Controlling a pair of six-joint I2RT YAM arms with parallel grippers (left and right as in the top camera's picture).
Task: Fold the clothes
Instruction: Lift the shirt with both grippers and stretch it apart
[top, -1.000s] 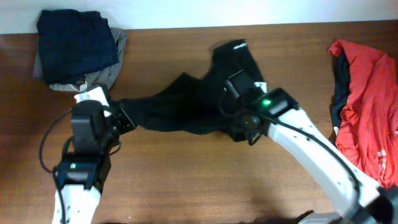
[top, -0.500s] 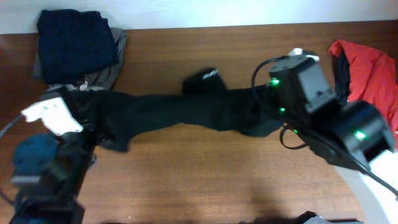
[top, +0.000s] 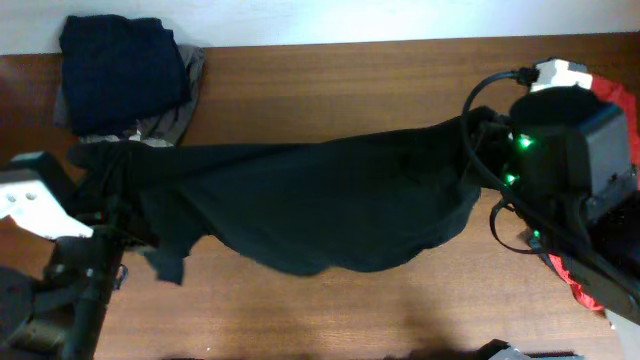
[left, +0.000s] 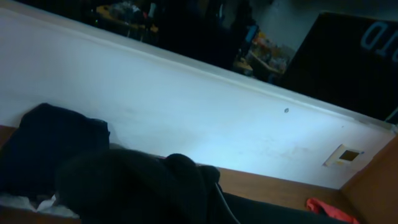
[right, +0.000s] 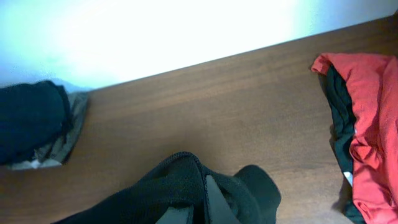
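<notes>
A large black garment (top: 320, 205) of the clothes hangs spread wide between my two arms above the brown table (top: 330, 70). My left gripper (top: 108, 165) is shut on its left end. In the left wrist view black cloth (left: 143, 193) fills the bottom and hides the fingers. My right gripper (top: 476, 130) is shut on the right end. In the right wrist view the hem (right: 161, 190) bunches over the gripper (right: 202, 210), with a grey fingertip (right: 214, 199) poking out.
A folded navy garment (top: 120, 65) lies on a grey one (top: 182, 112) at the back left corner. A red garment (right: 373, 124) with dark trim lies crumpled at the right edge. A white wall (left: 186, 106) runs behind the table.
Both arms have risen and moved apart. The black garment went from a bunched strip held above the table to a wide sheet stretched between them.
</notes>
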